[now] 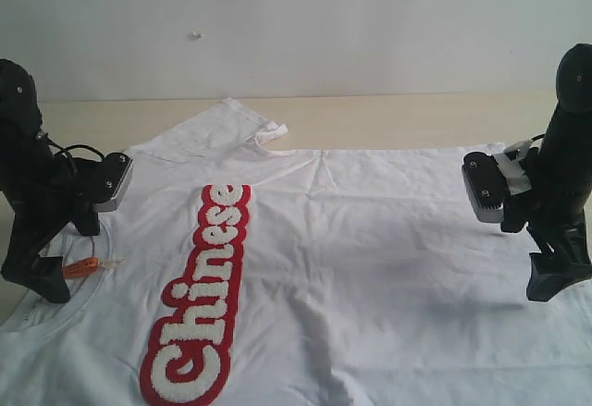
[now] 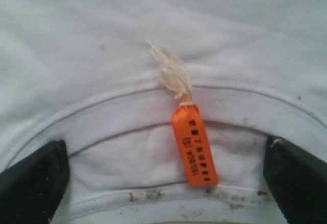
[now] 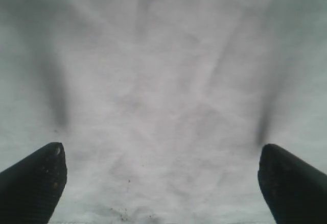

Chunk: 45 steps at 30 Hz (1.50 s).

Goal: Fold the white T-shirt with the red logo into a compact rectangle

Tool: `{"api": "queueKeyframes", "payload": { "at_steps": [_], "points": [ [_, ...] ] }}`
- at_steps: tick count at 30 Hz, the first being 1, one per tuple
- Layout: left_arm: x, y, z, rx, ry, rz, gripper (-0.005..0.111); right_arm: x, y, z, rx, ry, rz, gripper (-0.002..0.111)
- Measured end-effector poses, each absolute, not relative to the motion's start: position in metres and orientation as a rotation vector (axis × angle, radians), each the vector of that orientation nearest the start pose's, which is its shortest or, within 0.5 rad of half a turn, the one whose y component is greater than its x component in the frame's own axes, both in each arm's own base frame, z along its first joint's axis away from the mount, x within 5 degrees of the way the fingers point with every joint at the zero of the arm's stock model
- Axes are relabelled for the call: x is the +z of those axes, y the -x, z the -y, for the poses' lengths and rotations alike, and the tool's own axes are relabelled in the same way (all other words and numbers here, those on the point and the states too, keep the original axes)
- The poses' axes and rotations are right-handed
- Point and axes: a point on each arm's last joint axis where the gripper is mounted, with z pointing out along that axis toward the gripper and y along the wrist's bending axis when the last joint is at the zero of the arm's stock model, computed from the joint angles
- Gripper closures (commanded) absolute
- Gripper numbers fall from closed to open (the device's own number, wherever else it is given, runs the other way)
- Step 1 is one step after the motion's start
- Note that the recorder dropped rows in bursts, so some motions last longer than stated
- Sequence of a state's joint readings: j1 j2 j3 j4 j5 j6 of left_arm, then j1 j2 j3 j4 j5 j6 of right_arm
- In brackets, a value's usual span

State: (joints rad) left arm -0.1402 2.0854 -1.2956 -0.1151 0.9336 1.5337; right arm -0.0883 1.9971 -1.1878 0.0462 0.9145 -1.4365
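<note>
The white T-shirt point(image 1: 370, 258) lies spread flat on the table, neck to the left, hem to the right. Its red logo point(image 1: 199, 300) runs down the left half. The ribbed collar point(image 2: 127, 117) and orange neck tag point(image 2: 194, 145) show between the fingers of my left gripper point(image 2: 166, 178), which stands open just above the collar. The tag point(image 1: 81, 266) also shows beside the left arm. My right gripper point(image 3: 161, 180) is open over plain wrinkled fabric near the hem, its fingertips point(image 3: 38, 175) wide apart with nothing held.
The beige table point(image 1: 416, 115) shows beyond the shirt's far edge. One sleeve point(image 1: 222, 124) lies flat at the far edge, left of centre. Both black arms stand at the shirt's left and right ends. A white wall rises behind.
</note>
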Motion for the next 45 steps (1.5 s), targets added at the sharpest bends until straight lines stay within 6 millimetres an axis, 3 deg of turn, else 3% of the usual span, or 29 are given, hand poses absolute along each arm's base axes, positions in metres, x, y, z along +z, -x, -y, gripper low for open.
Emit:
{"api": "queueKeyframes", "payload": {
  "at_steps": [18, 29, 38, 45],
  "points": [
    [0.108, -0.371, 0.063, 0.26, 2.207, 2.268, 0.002, 0.114, -0.35, 0.029, 0.132, 1.954, -2.534, 0.013],
    [0.108, -0.371, 0.064, 0.27, 2.203, 2.287, 0.002, 0.154, -0.336, 0.028, 0.102, 1.874, -2.572, 0.013],
    [0.108, -0.371, 0.065, 0.282, 2.197, 2.296, 0.002, 0.126, -0.313, 0.028, 0.012, 1.818, -2.573, 0.013],
    [0.108, -0.372, 0.065, 0.281, 2.198, 2.296, 0.002, 0.123, -0.324, 0.029, -0.136, 1.748, -2.479, 0.013]
  ]
}}
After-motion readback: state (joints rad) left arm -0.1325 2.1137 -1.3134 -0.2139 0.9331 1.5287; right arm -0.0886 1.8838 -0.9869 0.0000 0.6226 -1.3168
